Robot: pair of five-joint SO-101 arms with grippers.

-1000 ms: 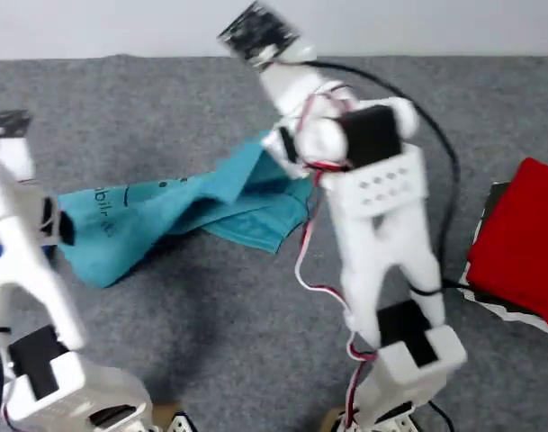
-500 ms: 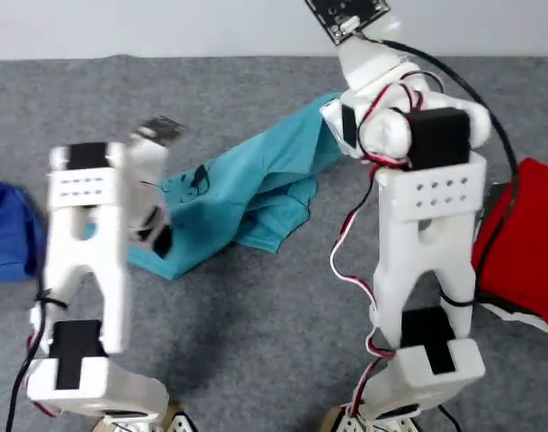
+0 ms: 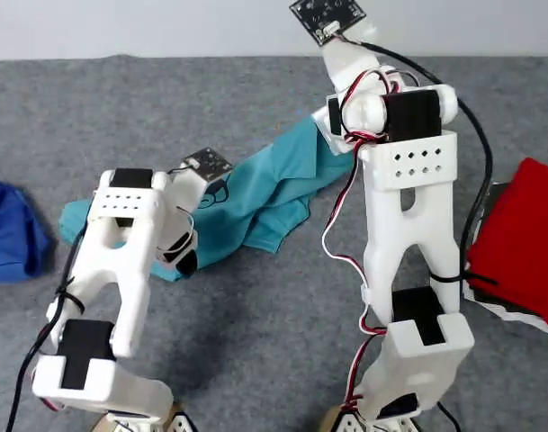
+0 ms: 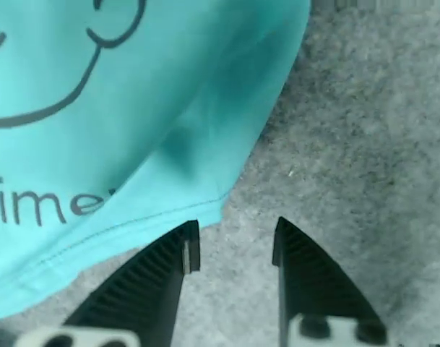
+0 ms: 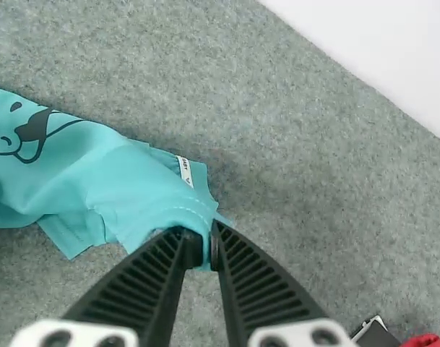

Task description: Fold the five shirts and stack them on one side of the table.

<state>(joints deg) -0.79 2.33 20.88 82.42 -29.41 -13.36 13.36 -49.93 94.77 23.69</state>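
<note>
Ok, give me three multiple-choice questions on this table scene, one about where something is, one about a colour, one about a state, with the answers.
1. Where does the red shirt lie in the high view? A) at the right edge B) in the middle C) at the left edge
2. What colour is the shirt that the right gripper pinches? A) red B) teal C) white
3. How is the left gripper? A) shut on the shirt B) shut on nothing C) open
Answers: 1 A, it lies by the right edge; 2 B, teal cloth is clamped in it; 3 C, bare grey mat shows between its tips.
</note>
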